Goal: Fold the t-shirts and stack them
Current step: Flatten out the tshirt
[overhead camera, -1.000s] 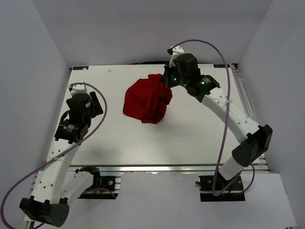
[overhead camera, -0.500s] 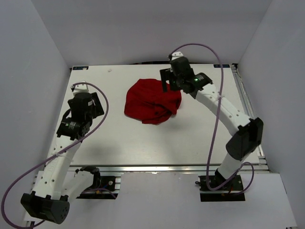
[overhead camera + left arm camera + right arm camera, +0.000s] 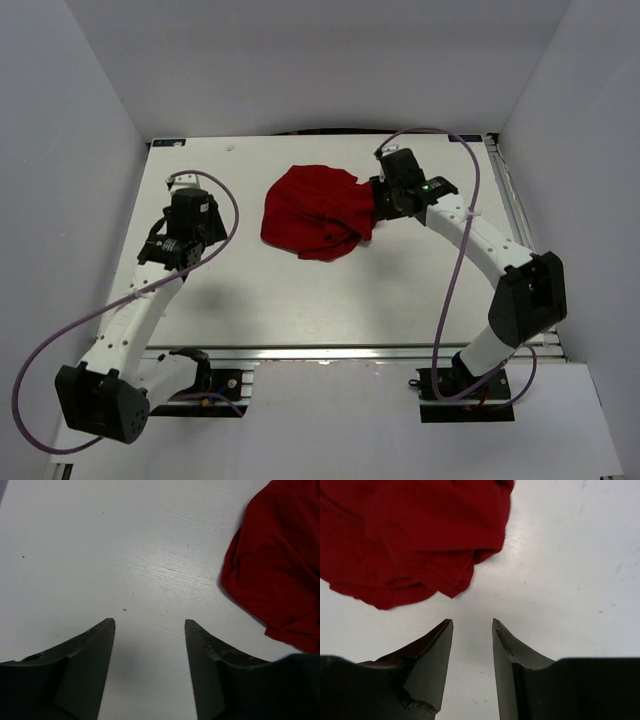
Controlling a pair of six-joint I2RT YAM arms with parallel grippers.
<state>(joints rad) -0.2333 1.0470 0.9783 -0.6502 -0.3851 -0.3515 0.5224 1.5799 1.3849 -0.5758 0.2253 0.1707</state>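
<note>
We have the red t-shirt point(image 3: 318, 212) lying crumpled on the far middle of the tabletop point(image 3: 300, 290), no fold made yet, our left claw point(image 3: 149, 621) spread and empty, our right claw point(image 3: 472, 620) part-spread just beside it, gripping nothing.

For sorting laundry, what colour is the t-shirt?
Plain bright red t-shirt, clearest in the right wrist view.

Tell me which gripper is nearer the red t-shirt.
Right. The right gripper sits just off the red t-shirt's right edge, jaws apart, holding nothing. The left gripper hangs over the table, clearly apart from the shirt's left side.
</note>
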